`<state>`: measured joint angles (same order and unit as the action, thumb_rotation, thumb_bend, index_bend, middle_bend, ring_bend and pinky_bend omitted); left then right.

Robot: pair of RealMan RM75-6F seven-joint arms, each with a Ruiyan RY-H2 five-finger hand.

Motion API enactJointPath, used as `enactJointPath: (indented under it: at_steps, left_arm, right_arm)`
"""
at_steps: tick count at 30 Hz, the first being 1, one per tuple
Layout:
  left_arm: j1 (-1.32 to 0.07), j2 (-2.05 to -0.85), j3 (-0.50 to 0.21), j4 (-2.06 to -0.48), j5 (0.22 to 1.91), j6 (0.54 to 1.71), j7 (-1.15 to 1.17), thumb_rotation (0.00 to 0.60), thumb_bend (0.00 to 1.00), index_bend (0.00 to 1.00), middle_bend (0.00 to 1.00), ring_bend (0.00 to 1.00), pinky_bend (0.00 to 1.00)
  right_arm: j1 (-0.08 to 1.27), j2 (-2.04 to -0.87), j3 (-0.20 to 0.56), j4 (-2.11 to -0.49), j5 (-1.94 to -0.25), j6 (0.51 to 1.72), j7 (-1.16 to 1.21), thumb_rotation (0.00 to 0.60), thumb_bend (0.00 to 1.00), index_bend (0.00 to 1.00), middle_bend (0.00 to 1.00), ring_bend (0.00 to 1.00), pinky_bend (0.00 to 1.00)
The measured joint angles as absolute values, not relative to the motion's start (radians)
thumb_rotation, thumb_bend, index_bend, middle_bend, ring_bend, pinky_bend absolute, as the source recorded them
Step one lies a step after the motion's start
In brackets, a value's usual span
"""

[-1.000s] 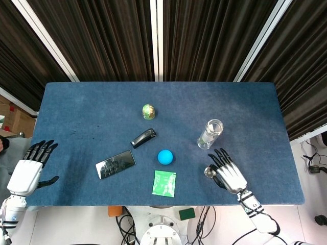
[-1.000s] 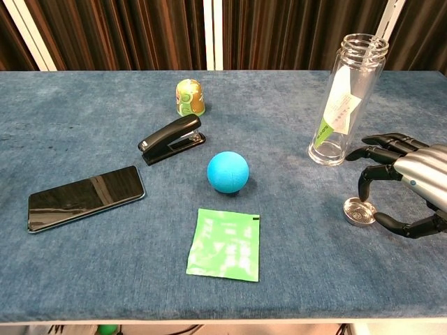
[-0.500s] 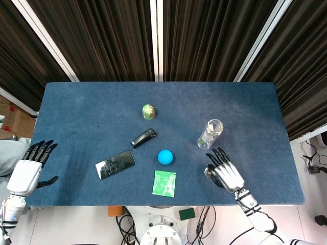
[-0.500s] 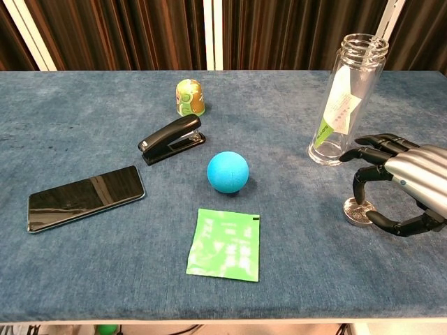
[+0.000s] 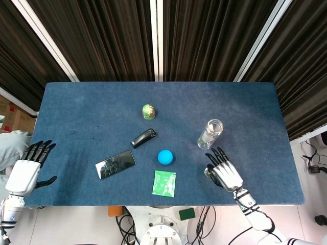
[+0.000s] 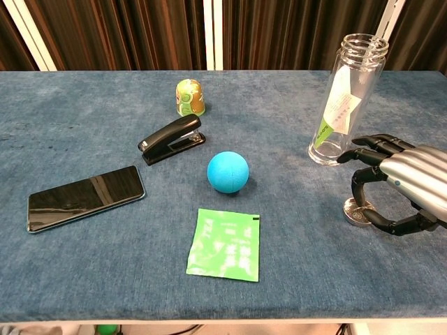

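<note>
The right robot hand (image 6: 398, 190) hangs low over the near right part of the worktop (image 6: 84, 112), fingers curved downward and apart, nothing yet in its hold. Its fingertips (image 6: 357, 183) arch over a small round metal lid (image 6: 356, 211) lying flat on the cloth; whether they touch it I cannot tell.

That lid looks light, stiff and thin, with a smooth rim likely to slip. Lying flush on the soft cloth, it offers little edge, so a pinch across opposite sides of the rim seems the best hold, thumb on the near side.

Just at 11 o'clock from the lid stands a tall clear glass bottle (image 6: 346, 98), upright, mouth open, a slip of paper inside. It is probably fragile and easy to tip, and it is near the fingers, so it is the main thing in the way.

Further toward 9 o'clock sit a blue ball (image 6: 228, 172), which may roll, and a flat green sachet (image 6: 224, 244). Beyond them lie a black stapler (image 6: 172, 139), a dark phone (image 6: 86, 197) and a small green-and-yellow cup (image 6: 189, 97).

The left robot hand (image 5: 26, 171) rests far off at the worktop's left edge, fingers spread, holding nothing.
</note>
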<state>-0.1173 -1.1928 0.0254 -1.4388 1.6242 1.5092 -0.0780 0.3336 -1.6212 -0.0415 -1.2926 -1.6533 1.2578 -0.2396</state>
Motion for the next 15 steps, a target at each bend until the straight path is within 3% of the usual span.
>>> enactJointPath:
  at_steps: [15]
  left_arm:
    - [-0.113,-1.193,0.026,-1.430,1.622,1.514,-0.089,0.600,0.04,0.11,0.08,0.05,0.12]
  right_arm:
    - [0.332,-1.622,-0.043,-1.293,-1.658,1.279,-0.236,0.600,0.45,0.63,0.15,0.00,0.00]
